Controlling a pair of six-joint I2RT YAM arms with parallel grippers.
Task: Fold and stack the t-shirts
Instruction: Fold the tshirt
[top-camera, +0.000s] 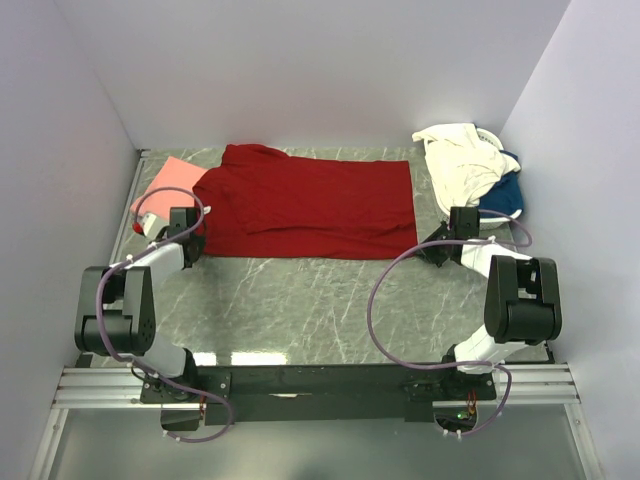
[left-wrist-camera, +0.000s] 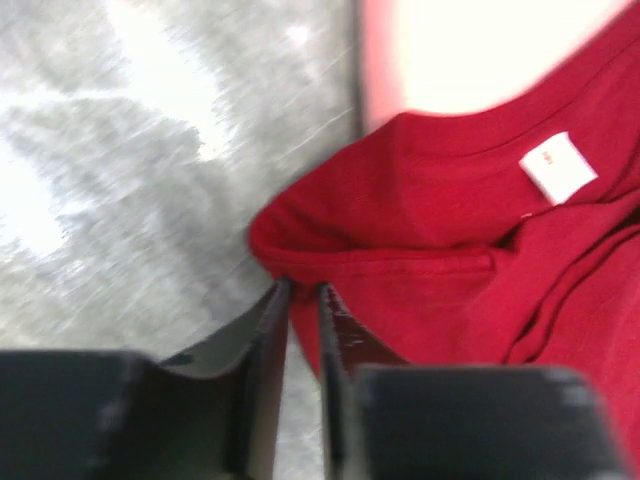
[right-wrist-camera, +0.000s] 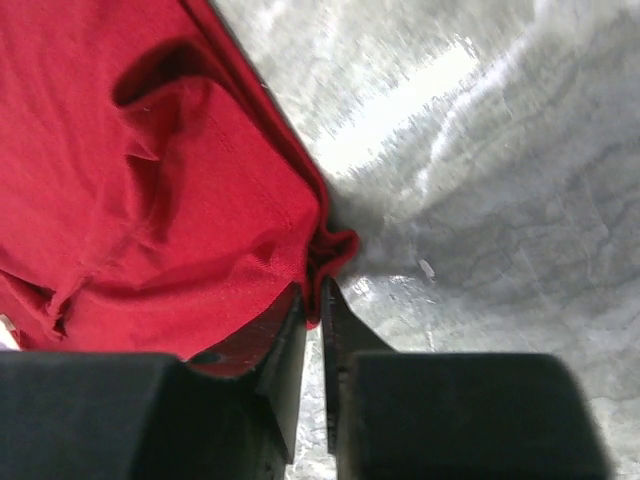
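While the red tee (top-camera: 310, 205) lies spread flat across the far half of the tabletop (top-camera: 300, 300), its length running left to right, the left jaws sit at its near-left corner and the right jaws at its near-right corner. Left wrist view: jaws drawn almost together, with a thin strip of red cloth apparently pinched between them just below the folded neck edge. The white label (left-wrist-camera: 557, 167) shows inside the collar, beyond the grip. Right wrist view: jaws likewise nearly closed, with the puckered hem corner running down into the narrow gap, so the cloth appears clamped there too. A pink tee (top-camera: 172, 183) lies at the far left, touching the red one. A cream tee (top-camera: 458, 160) is heaped over a blue tee (top-camera: 505, 192) in the far-right corner, both unfolded. Handling, as judged: thin cotton knit, light and limp, with no stiffness of its own. It will likely sag between two held points, drag on the marbled surface and slip from a shallow pinch. Hold is best taken on doubled material (a hem, seam or collar rib), a little in from the edge, with both grips level so that the fold line falls straight.
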